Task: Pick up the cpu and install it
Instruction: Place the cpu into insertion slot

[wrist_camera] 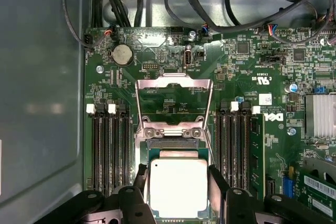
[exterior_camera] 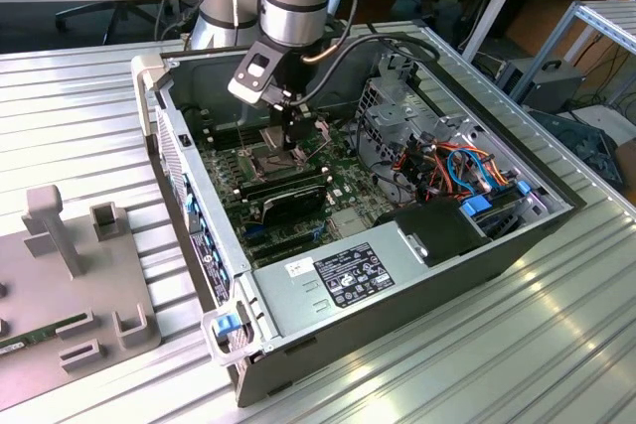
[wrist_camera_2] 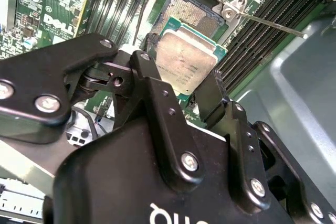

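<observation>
cpu (wrist_camera: pixel 177 188) gripped in pincer (wrist_camera: pixel 178 178), over open socket (wrist_camera_2: pixel 190 11), plate (wrist_camera: pixel 175 81) raised.

I can't read the label (exterior_camera: pixel 350 276) on the power supply (exterior_camera: pixel 316 311), lower centre of the exterior view; its print is too fine.

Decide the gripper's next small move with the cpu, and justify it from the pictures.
Probably ease straight down, slowly. The gripper is shut on the cpu above the open socket, whose hinged plate stands raised; in the second wrist view contacts show beyond the chip's edge, so it seems not yet seated.
</observation>
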Controlling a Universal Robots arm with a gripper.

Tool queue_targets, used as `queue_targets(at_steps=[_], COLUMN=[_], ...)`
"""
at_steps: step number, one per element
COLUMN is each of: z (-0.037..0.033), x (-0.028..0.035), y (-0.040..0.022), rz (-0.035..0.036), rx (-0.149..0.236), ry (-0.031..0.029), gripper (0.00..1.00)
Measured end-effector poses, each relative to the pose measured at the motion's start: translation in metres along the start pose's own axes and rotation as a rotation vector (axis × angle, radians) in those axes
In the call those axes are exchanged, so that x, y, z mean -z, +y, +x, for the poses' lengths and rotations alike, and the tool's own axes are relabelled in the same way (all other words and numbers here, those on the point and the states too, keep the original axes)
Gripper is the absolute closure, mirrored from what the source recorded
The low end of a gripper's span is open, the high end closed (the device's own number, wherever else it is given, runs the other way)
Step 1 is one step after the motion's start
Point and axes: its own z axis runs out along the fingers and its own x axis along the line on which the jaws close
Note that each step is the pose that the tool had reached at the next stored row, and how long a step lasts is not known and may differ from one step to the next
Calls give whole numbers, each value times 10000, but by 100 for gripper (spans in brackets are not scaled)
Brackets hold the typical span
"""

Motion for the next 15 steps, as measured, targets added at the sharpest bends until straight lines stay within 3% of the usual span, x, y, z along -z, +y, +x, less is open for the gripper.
queue_targets(at_steps=[15], z=[9], x=[-2], y=[0], rz=[0], rx=[0], ry=[1], gripper=[45])
